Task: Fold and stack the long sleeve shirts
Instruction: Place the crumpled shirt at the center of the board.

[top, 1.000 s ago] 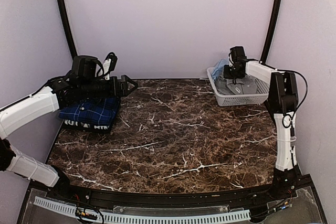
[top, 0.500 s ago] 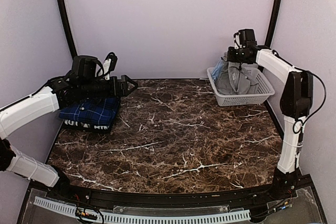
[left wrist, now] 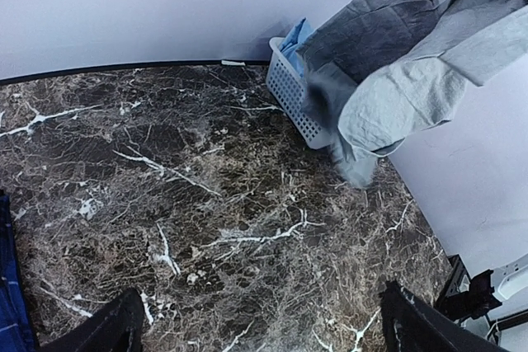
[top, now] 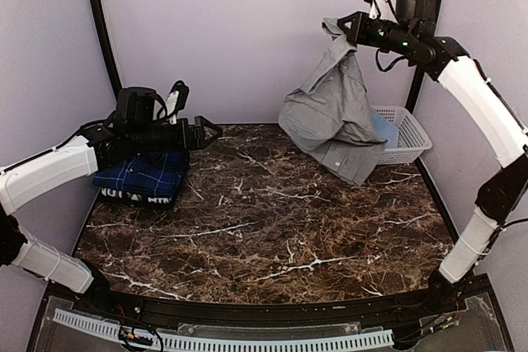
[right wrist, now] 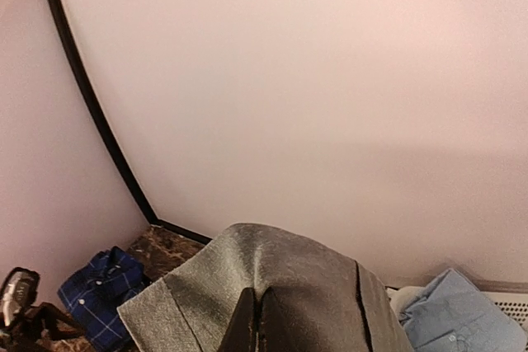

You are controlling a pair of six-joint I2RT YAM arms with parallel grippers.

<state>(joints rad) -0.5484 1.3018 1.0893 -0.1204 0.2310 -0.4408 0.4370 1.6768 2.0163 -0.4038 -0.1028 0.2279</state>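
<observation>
At the far left of the table, a navy plaid shirt [top: 142, 177] lies folded into a flat rectangle. A white lettering band runs along its near edge (the letters are too small to be read). Just to its right and higher, the left gripper [top: 210, 132] is held level, its fingers spread wide with nothing between them. The table [top: 272, 228] is topped with dark brown marble, veined in white and glossy. Right of centre, a plain grey shirt [top: 334, 113] hangs in limp woven folds. Whether its lowest cuff touches the marble cannot be told. Its top is pinched by the right gripper [top: 346, 26], whose fingers are pressed together on the cloth. At the far right a white plastic lattice basket [top: 408, 133] is set, with a light blue shirt [top: 384, 131] crumpled inside.
</observation>
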